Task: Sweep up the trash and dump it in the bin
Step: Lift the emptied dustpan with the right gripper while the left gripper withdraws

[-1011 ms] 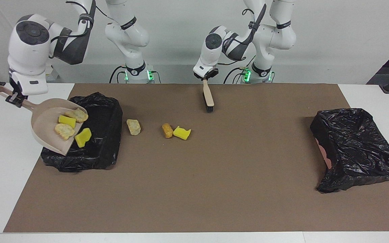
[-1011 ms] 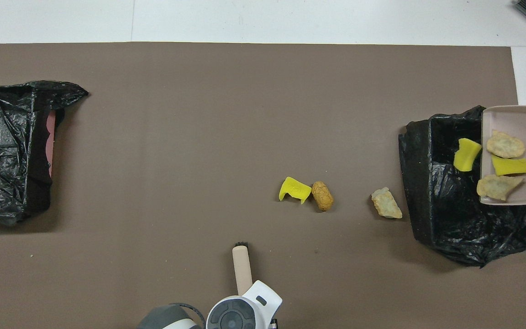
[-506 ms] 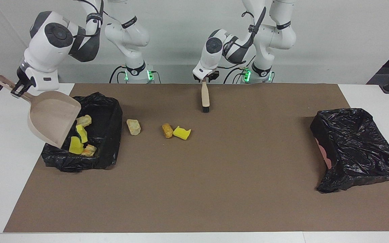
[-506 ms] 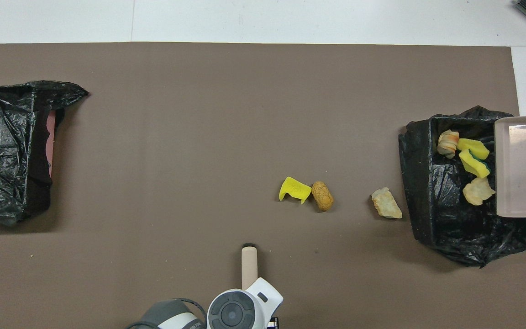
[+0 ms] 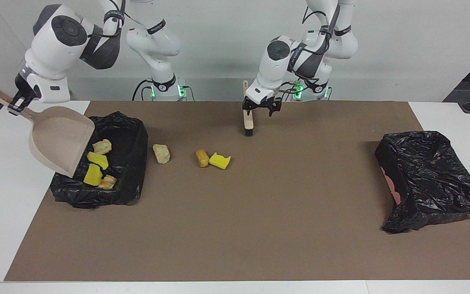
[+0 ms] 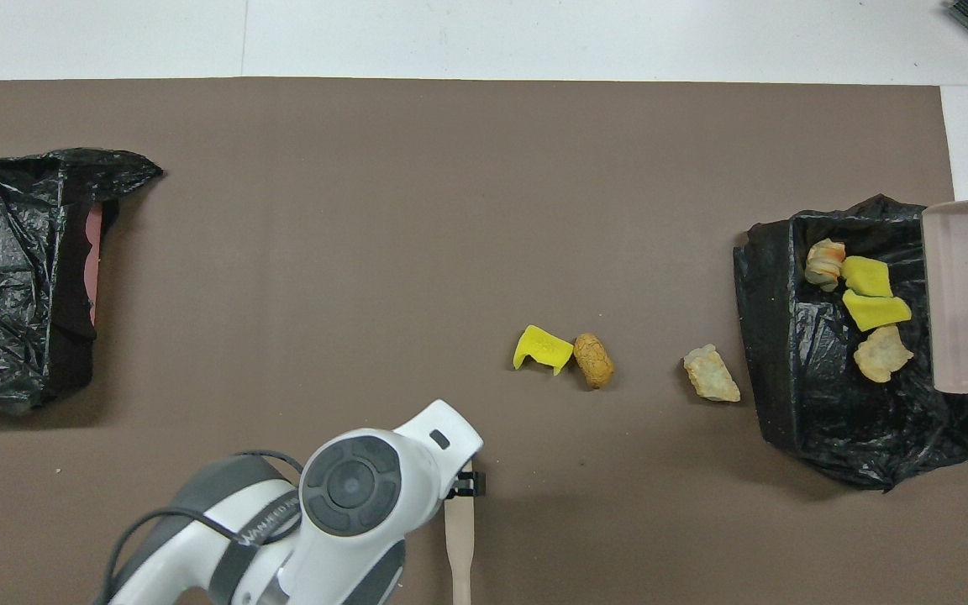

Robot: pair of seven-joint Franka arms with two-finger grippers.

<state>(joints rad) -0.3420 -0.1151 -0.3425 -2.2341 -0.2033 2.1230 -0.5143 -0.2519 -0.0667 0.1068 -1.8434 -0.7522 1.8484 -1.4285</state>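
While right hand grips dustpan over bin, left hand gapes beside brush.

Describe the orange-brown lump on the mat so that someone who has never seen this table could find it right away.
Start at the black-lined bin at the right arm's end of the brown mat and move toward the table's middle, past a pale rocky chunk. The orange-brown lump lies next, touching a yellow sponge piece. It alone is rounded and orange-brown.

White arms — grey joints, seemingly
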